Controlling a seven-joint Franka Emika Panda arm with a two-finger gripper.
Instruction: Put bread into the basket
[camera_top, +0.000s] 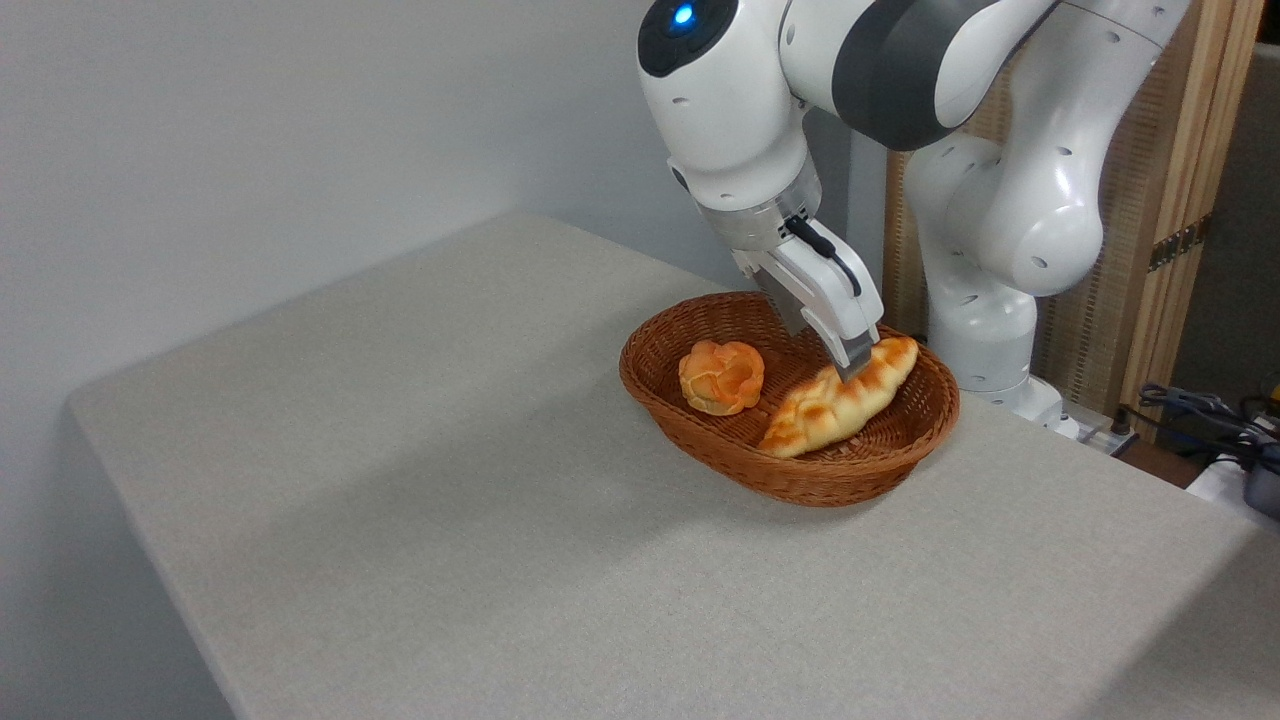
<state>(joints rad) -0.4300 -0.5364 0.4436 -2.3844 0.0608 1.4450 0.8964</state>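
Note:
The bread (835, 405), a long braided golden loaf, lies slanted inside the right half of the basket (800, 478). Its near tip is low on the basket floor and its far tip is up by the back right rim. My gripper (855, 368) comes down from the upper left and is part open at the loaf's upper part, just short of the far tip. Only one finger shows clearly; the other is apart from it. The oval reddish-brown wicker basket stands on the grey table near the arm's base.
A small round knotted orange bun (722, 377) sits in the left half of the basket, apart from the loaf. The arm's white base (985, 340) stands right behind the basket. Cables (1200, 410) lie off the table's right edge. Grey tabletop (420, 480) spreads left and forward.

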